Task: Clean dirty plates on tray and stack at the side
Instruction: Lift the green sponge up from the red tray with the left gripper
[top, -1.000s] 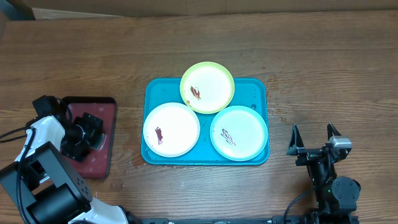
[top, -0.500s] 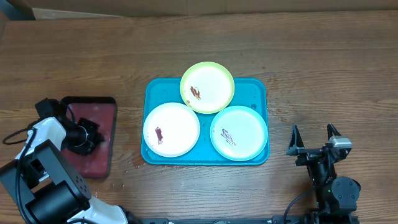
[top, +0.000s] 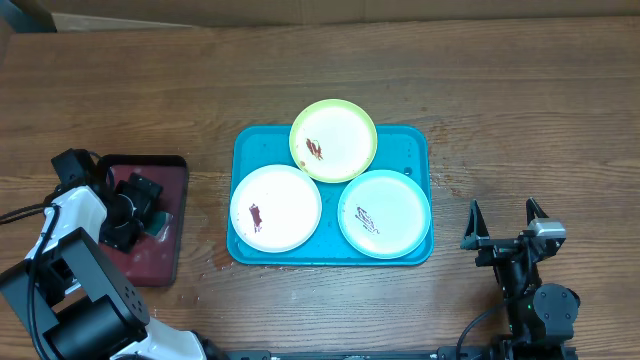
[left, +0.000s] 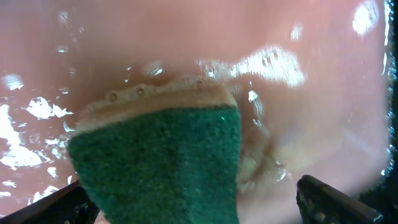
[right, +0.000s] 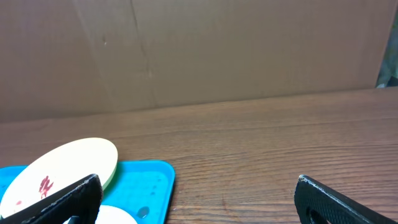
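Three smeared plates lie on the turquoise tray (top: 415, 140): the yellow-green plate (top: 333, 140) at the back, overlapping the white-pink plate (top: 275, 207) at front left and the pale mint plate (top: 384, 213) at front right. My left gripper (top: 140, 205) is over the dark red tray (top: 170, 170), open around a green sponge (left: 161, 162) that lies foamy on the wet tray floor (left: 186, 37); the right finger stands clear of it. My right gripper (top: 503, 215) is open and empty, right of the turquoise tray. The right wrist view shows the yellow-green plate (right: 68, 165) and the tray corner (right: 152, 180).
The wooden table (top: 500, 90) extends around both trays. A cardboard wall (right: 217, 50) stands along the table's far edge. The dark red tray holds soapy water.
My left gripper shifted slightly over the dark red tray, down and then back up. The plates and the right arm have not moved.
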